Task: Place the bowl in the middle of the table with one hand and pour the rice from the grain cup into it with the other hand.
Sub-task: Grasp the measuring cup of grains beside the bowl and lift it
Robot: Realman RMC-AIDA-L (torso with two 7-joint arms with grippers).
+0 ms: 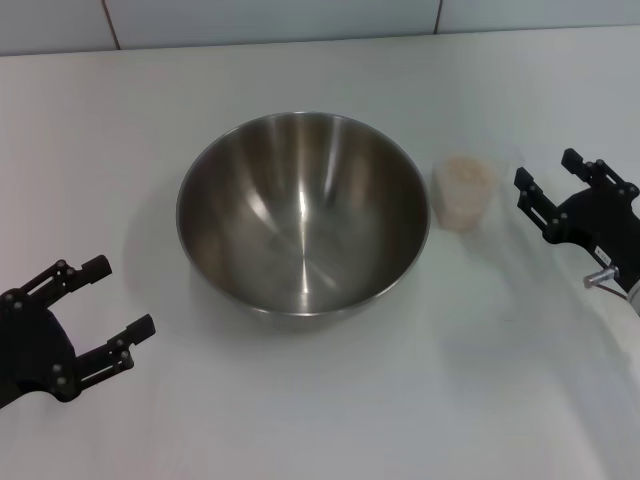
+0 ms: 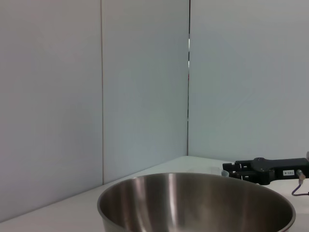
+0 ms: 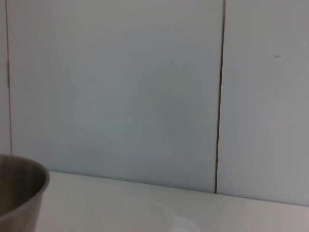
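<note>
The shiny steel bowl (image 1: 303, 215) stands empty in the middle of the white table (image 1: 330, 410). It also shows in the left wrist view (image 2: 193, 205) and at the edge of the right wrist view (image 3: 19, 193). The translucent grain cup (image 1: 464, 192) stands upright just right of the bowl, filled with pale rice (image 1: 465, 172). My right gripper (image 1: 545, 178) is open and empty, a short way right of the cup; it also shows in the left wrist view (image 2: 231, 171). My left gripper (image 1: 118, 305) is open and empty at the near left, apart from the bowl.
A pale panelled wall (image 1: 300, 20) runs along the table's far edge. A small grey cable clip (image 1: 600, 278) hangs at the right wrist.
</note>
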